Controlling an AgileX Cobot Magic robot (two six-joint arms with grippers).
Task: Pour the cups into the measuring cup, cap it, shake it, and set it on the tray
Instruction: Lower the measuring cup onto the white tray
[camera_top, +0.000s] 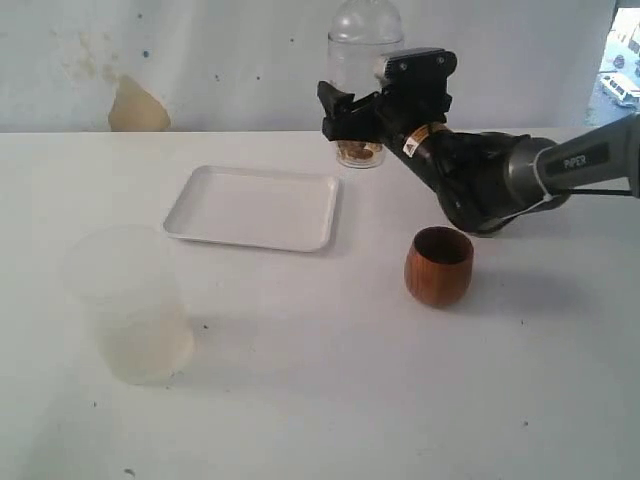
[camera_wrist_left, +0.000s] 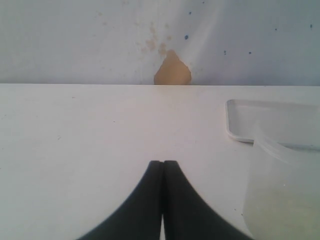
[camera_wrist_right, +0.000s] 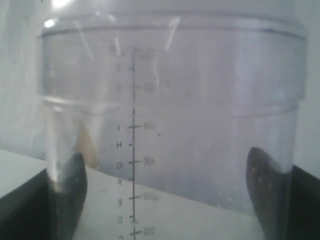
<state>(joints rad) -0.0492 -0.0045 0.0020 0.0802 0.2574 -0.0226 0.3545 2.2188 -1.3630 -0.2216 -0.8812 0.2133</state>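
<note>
Counts: one measuring cup (camera_top: 350, 70), one wooden cup (camera_top: 439, 266), one tray (camera_top: 250, 208), one frosted cup (camera_top: 130, 310). Measuring cup upright, long axis vertical, domed end up. Right gripper (camera_wrist_right: 165, 187) spread wide, clasping it. Left gripper (camera_wrist_left: 163, 165) pinched together, empty.

White table (camera_top: 300, 400): tray (camera_top: 250, 243), wooden cup (camera_top: 438, 266), frosted cup (camera_top: 130, 310); measuring cup (camera_top: 352, 60) held in the air

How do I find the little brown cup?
Find the flat white tray in the middle of the white table. Look just right of it, in front of the black robot arm. The wooden cup there is the only brown, rounded one; the frosted cup and the measuring cup are pale plastic.
</note>
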